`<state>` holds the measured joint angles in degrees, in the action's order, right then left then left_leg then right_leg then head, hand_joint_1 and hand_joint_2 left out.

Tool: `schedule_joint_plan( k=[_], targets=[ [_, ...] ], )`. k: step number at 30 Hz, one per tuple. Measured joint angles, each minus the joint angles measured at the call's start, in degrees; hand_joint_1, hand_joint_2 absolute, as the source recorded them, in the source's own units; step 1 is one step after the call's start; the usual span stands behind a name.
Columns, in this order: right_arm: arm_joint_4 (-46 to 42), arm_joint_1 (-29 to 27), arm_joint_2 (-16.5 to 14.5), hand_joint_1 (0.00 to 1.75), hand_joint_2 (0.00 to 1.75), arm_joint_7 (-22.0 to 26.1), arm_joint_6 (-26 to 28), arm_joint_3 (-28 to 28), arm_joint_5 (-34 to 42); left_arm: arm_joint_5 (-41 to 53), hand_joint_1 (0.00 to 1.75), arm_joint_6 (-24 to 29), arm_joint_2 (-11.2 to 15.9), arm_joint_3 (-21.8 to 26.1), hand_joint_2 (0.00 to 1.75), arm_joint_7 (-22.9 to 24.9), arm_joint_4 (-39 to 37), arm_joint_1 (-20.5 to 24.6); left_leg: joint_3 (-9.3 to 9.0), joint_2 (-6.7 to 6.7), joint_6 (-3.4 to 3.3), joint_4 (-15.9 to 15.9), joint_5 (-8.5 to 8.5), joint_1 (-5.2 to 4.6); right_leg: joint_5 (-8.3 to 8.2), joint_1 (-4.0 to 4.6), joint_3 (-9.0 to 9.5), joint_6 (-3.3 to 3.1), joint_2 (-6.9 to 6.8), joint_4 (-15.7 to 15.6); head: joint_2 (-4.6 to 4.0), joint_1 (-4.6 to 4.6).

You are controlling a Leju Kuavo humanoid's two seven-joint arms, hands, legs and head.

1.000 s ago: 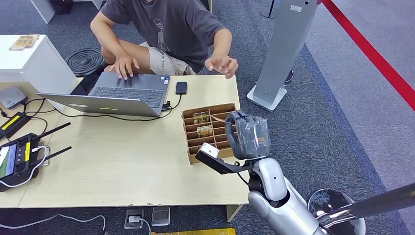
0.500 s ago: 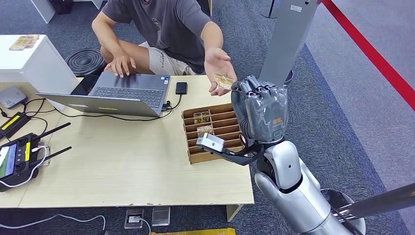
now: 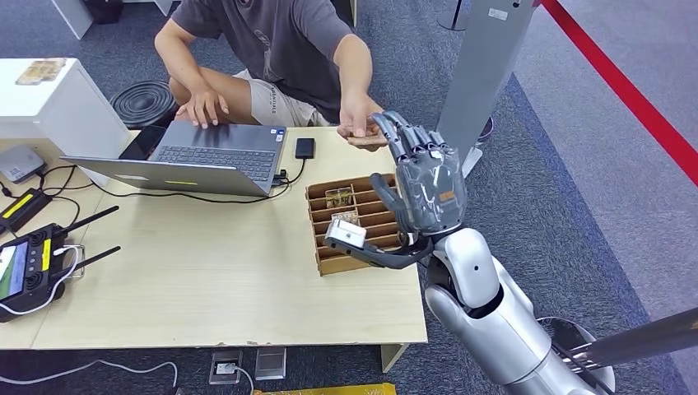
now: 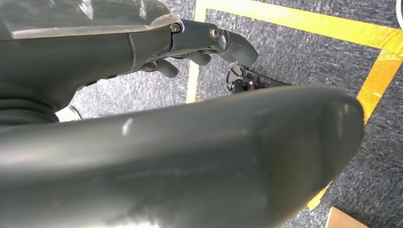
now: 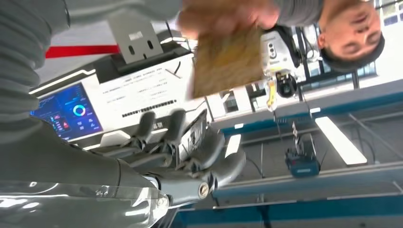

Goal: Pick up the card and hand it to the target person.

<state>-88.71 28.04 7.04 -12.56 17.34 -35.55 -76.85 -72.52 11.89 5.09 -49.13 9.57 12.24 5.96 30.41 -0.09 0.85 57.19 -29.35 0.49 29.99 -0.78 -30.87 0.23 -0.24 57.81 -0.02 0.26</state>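
The tan card is pinched in the person's outstretched hand above the table's far right corner. My right hand is raised just beside it, fingers spread and straight, holding nothing. In the right wrist view the card sits in the person's fingers, apart from my fingers. My left hand hangs over grey carpet with nothing in it.
A cardboard slotted box with two more cards stands on the wooden table below my right hand. A laptop, a phone, a remote controller and cables lie on the left. A grey kiosk stand rises on the right.
My right hand rose from the box to the person's hand with the card, then spread its fingers. The person now holds the card.
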Motion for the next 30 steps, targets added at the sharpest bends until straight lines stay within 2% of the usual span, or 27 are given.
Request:
schedule_joint_plan(
  k=[12, 16, 19, 24, 30],
  targets=[
    [2.1, 0.0, 0.0, 0.00, 1.75, 0.3, -0.3, -1.1, 2.4, -0.6, 0.00, 0.3, 0.0, 0.0, 0.00, 0.2, 0.0, 0.0, 0.00, 0.00, 0.00, 0.0, 0.00, 0.00, 0.00, 0.00, -0.01, 0.00, 0.00, 0.0, 0.00, 0.01],
    [2.4, -0.1, 0.0, 0.00, 1.75, 1.5, -0.4, -1.2, 5.8, -0.8, 0.00, 0.6, 0.0, 0.0, 0.00, 0.3, 0.0, 0.0, 0.00, 0.00, 0.00, 0.0, 0.00, 0.00, 0.00, 0.00, -0.01, 0.00, 0.00, 0.0, 0.00, 0.00],
    [2.7, -0.3, -0.1, 0.00, 1.75, 4.1, -2.7, -1.3, 13.7, -1.1, 0.00, 0.8, 0.0, 0.0, 0.00, 0.3, 0.0, 0.0, 0.00, 0.00, 0.00, 0.0, 0.00, 0.00, 0.00, 0.00, -0.01, 0.00, 0.00, 0.0, 0.00, 0.01],
    [3.4, -1.1, -0.9, 0.00, 1.75, 9.5, -10.2, -2.1, 33.7, -1.6, 0.00, 1.0, 0.0, 0.0, 0.00, 0.3, 0.0, 0.0, 0.01, 0.00, 0.00, 0.0, 0.00, 0.00, 0.00, 0.00, -0.01, 0.00, 0.00, 0.0, 0.00, -0.01],
    [5.3, -2.5, -1.7, 0.00, 1.75, 12.4, -14.1, -3.5, 48.4, -1.8, 0.00, 1.3, 0.0, 0.1, 0.00, 0.3, 0.0, 0.0, 0.00, 0.00, 0.00, 0.0, 0.00, 0.00, 0.00, 0.00, -0.01, 0.00, -0.01, 0.0, 0.00, 0.01]
  ],
)
